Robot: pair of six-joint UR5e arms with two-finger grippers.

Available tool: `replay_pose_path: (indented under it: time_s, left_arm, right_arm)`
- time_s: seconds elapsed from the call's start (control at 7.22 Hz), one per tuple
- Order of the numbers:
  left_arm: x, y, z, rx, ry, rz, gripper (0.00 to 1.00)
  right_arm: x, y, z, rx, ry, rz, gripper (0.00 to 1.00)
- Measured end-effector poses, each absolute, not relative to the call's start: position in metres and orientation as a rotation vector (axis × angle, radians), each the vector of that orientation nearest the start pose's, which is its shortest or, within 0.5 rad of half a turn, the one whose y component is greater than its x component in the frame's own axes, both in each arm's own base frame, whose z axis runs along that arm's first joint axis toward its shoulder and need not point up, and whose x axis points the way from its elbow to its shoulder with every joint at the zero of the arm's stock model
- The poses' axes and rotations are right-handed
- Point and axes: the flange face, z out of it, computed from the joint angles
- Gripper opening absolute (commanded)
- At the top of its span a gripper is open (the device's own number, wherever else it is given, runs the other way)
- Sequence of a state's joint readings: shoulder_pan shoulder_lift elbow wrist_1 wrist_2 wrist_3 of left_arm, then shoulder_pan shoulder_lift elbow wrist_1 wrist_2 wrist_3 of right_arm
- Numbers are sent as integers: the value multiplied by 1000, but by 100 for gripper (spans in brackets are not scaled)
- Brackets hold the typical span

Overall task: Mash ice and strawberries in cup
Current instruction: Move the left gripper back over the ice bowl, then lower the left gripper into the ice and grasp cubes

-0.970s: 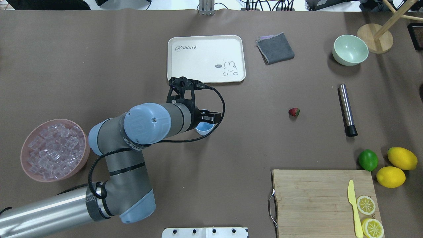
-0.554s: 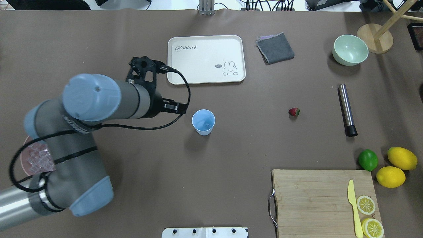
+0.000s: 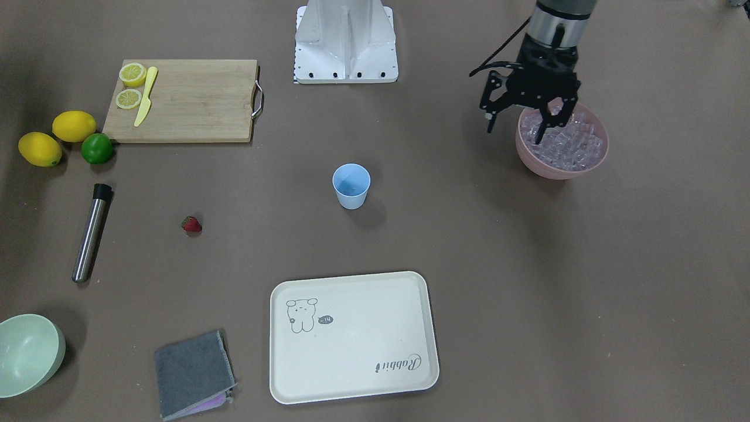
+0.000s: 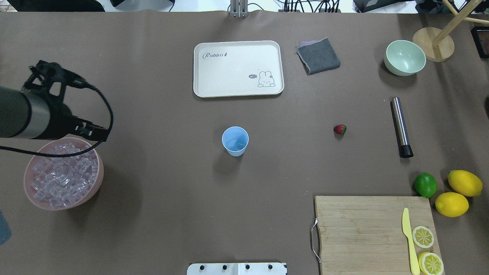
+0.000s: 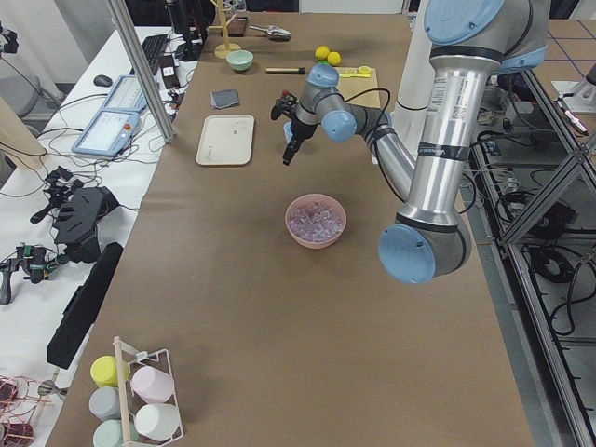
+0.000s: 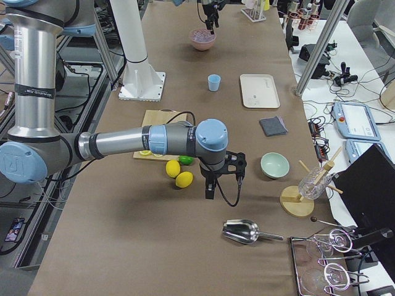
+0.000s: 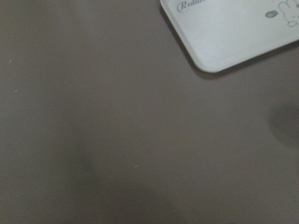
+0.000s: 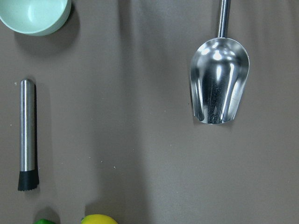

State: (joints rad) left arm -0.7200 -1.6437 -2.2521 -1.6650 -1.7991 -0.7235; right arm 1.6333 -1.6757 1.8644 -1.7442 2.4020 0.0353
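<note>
The light blue cup [image 4: 235, 141] stands upright mid-table, also in the front view [image 3: 351, 186]; a clear ice cube [image 4: 239, 144] shows faintly inside it. Several ice cubes [image 4: 61, 173] fill the pink bowl [image 4: 97, 183] at the left. My left gripper [image 4: 100, 133] hangs open and empty well above the bowl's far rim, seen over the ice in the front view [image 3: 548, 132]. The strawberry [image 4: 340, 129] lies alone on the table right of the cup. My right gripper [image 6: 208, 191] hovers beyond the lemons; it is open.
A steel muddler [image 4: 400, 126] lies right of the strawberry. A white tray [image 4: 238, 68], grey cloth [image 4: 318, 55] and pale green bowl [image 4: 405, 57] sit at the far side. A cutting board [image 4: 376, 233], lime [image 4: 425, 184] and lemons [image 4: 465, 183] are near right. A metal scoop [image 8: 219, 86] lies under the right wrist.
My left arm has swung left, from above the cup to over the pink bowl of ice. The cup now stands uncovered.
</note>
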Motion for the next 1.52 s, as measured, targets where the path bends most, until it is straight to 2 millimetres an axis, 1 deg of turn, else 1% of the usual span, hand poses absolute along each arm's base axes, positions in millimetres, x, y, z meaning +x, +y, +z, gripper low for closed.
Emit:
replay_pose_path:
  time_s: [0.14, 0.28, 0.42, 0.55, 0.69, 0.83, 0.97, 1.11, 1.25, 1.52]
  left_arm:
    - [252, -372, 339, 407, 749, 179, 94]
    - [235, -363, 365, 370, 752, 121, 94]
    - [221, -357, 384, 366, 749, 111, 94]
    - [214, -351, 398, 380, 736, 158, 92]
    - [213, -347, 408, 396, 718, 229, 88]
    - [218, -343, 413, 403, 708, 289, 76]
    - [227, -336, 416, 397, 707, 336, 73]
    - [237, -330, 419, 387, 708, 370, 70]
    - [245, -325, 423, 375, 707, 393, 70]
    - [255, -322, 441, 360, 702, 418, 70]
  right_arm:
    - [85, -437, 578, 22, -833, 81, 100]
    - [83, -438, 579, 18, -835, 78, 100]
    - [81, -438, 580, 14, -835, 76, 100]
    - [79, -438, 581, 10, -836, 72, 100]
    - [77, -438, 582, 6, -836, 70, 100]
    - [76, -437, 583, 3, -836, 68, 100]
    - [76, -437, 584, 1, -836, 68, 100]
    - [76, -436, 585, -2, -835, 68, 100]
    - [76, -435, 586, -4, -835, 69, 100]
    - [76, -434, 588, -7, -834, 70, 100]
